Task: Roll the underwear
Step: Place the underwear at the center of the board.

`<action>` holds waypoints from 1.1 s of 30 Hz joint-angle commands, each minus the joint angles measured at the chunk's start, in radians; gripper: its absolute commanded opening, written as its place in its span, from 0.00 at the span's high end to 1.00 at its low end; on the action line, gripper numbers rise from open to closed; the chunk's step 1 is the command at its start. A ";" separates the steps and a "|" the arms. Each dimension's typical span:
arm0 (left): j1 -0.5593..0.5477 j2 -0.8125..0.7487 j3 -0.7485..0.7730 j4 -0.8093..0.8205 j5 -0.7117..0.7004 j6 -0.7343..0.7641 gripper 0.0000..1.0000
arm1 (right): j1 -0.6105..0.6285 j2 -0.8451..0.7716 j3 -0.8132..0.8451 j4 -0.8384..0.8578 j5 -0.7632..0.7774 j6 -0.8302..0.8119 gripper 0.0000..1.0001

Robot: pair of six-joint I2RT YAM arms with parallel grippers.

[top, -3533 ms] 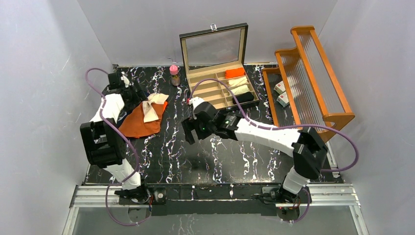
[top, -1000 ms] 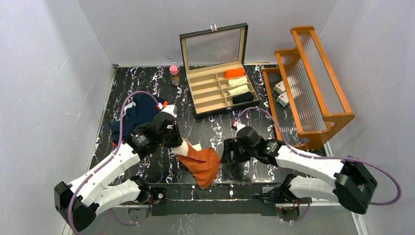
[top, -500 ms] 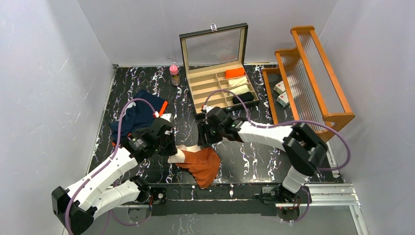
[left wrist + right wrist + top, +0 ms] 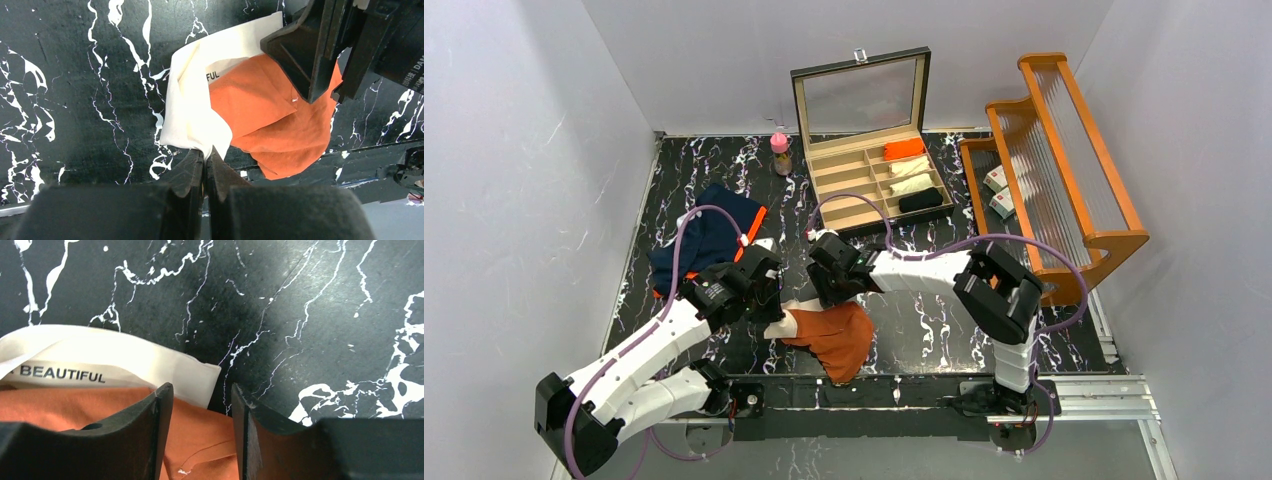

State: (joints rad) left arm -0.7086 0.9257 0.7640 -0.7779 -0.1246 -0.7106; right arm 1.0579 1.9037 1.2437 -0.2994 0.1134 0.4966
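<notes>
The rust-orange underwear (image 4: 836, 338) lies crumpled near the table's front edge, its lower part drooping over the edge. Its white waistband (image 4: 190, 112) carries printed letters and faces away from the arms. My left gripper (image 4: 204, 153) is shut on the waistband's near left corner. My right gripper (image 4: 200, 390) is low over the garment's right end; its jaws stand apart, straddling the waistband's corner (image 4: 192, 377) and the orange cloth (image 4: 200, 440). In the top view the left gripper (image 4: 770, 306) and right gripper (image 4: 829, 287) face each other across the garment. The navy underwear (image 4: 704, 236) with orange trim lies at the back left.
An open compartment case (image 4: 844, 190) with its lid up stands at the back centre, with several rolled cloths in its right cells. A pink-capped bottle (image 4: 780, 152) stands left of it. A wooden rack (image 4: 1064, 150) fills the right side, with small boxes (image 4: 998, 192) beneath.
My right gripper has lowered to the underwear's right end, with its jaws narrowing. My left gripper, now shut on the waistband, has moved well toward the near edge.
</notes>
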 commanded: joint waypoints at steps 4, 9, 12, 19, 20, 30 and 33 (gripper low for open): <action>0.003 -0.025 -0.023 -0.033 -0.033 -0.016 1.00 | 0.045 0.119 0.058 -0.149 0.168 0.051 0.52; 0.003 -0.019 -0.021 -0.036 -0.034 -0.017 1.00 | 0.061 0.164 0.115 -0.184 0.239 0.044 0.72; 0.003 -0.008 -0.008 -0.037 -0.019 -0.005 1.00 | 0.062 0.143 0.174 -0.194 0.252 -0.017 0.93; 0.004 -0.033 0.094 -0.054 -0.022 0.032 1.00 | 0.061 -0.130 0.156 -0.191 0.337 -0.047 0.99; 0.003 -0.040 0.118 -0.068 -0.027 0.041 1.00 | 0.062 -0.184 0.142 -0.197 0.359 -0.044 0.99; 0.003 -0.122 0.389 -0.246 0.121 0.184 1.00 | 0.061 -0.878 -0.108 -0.193 0.208 0.044 0.99; 0.002 -0.108 0.491 -0.294 0.221 0.212 1.00 | 0.062 -1.061 -0.168 -0.127 0.002 0.043 0.99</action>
State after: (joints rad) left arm -0.7086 0.8149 1.1455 -0.9594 -0.0467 -0.5675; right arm 1.1178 0.9976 1.1494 -0.4726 0.3473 0.5090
